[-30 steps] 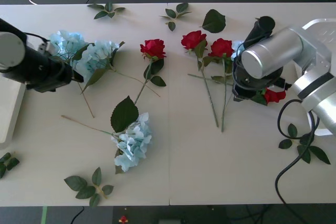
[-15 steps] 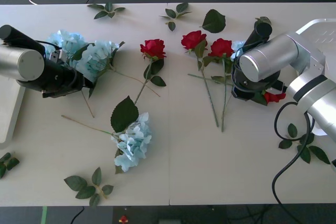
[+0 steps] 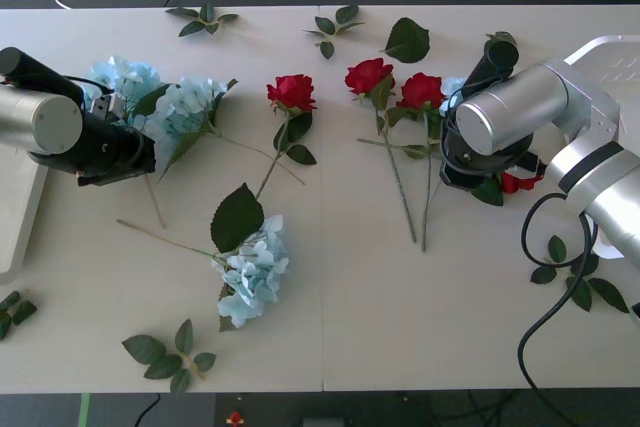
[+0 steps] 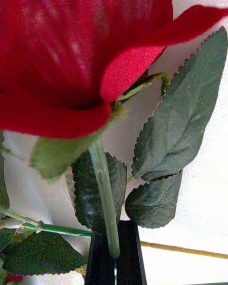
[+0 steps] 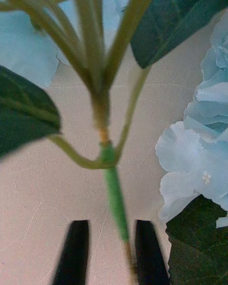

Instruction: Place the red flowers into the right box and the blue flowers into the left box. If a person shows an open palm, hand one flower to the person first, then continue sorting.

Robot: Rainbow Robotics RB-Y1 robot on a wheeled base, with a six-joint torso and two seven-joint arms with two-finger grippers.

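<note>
Nearest the right wrist camera, the right gripper (image 4: 114, 256) is clenched on a red flower's stem (image 4: 105, 190), its head (image 3: 518, 183) beside the arm. The left gripper (image 5: 112, 249), fingers parted, straddles a blue flower's stem (image 5: 115, 197), cluster (image 3: 185, 107) just beyond; left box (image 3: 18, 209) behind
</note>
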